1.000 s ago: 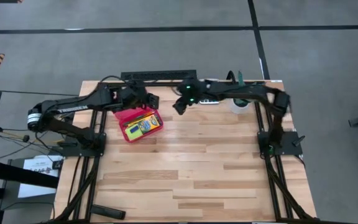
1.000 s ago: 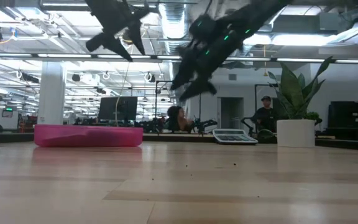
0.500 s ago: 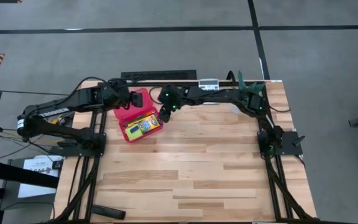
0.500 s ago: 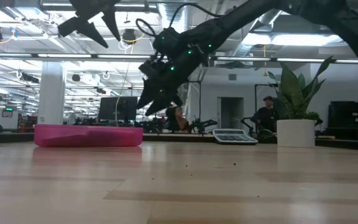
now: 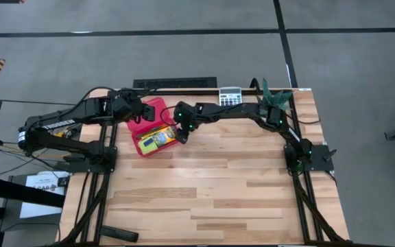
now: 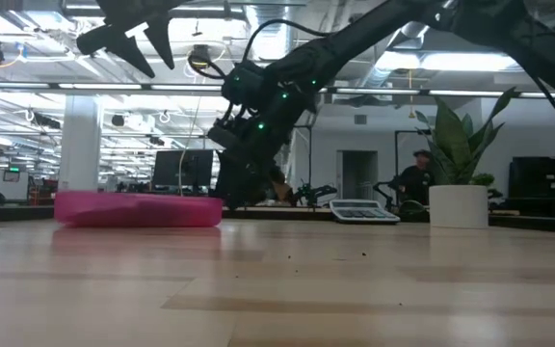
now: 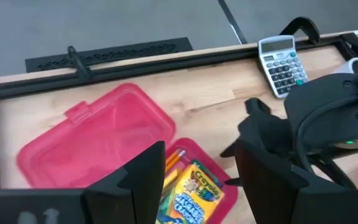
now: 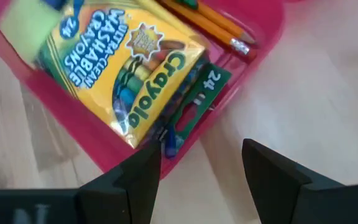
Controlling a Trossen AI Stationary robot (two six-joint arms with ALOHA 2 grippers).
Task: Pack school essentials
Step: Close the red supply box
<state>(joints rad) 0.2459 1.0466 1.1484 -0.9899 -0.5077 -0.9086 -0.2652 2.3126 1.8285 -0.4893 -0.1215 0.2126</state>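
A red hinged case lies open at the table's far left, its lid [image 7: 98, 140] flat on the wood and its tray [image 5: 158, 139] beside it. In the tray lie a yellow-green crayon box [image 8: 129, 68], orange pencils [image 8: 219, 28] and a lime pad [image 8: 20, 28]. My right gripper [image 5: 182, 135] hovers low at the tray's right corner [image 8: 179, 146], open, nothing between its fingers. My left gripper [image 5: 136, 115] hangs high over the lid, open and empty; in the low view it [image 6: 128, 39] is near the top edge.
A grey calculator [image 5: 230, 95] lies at the table's far edge, right of the case. A potted plant [image 6: 459, 204] stands at the far right corner. A black clamp bar [image 7: 110, 53] runs along the far edge. The wooden table's near half [image 5: 218, 199] is bare wood.
My right gripper has swung toward the table's left edge and down, from near the calculator to the tray's right corner, tipping more steeply downward. My left gripper has drawn back toward the left edge, still over the lid. The case has stayed put.
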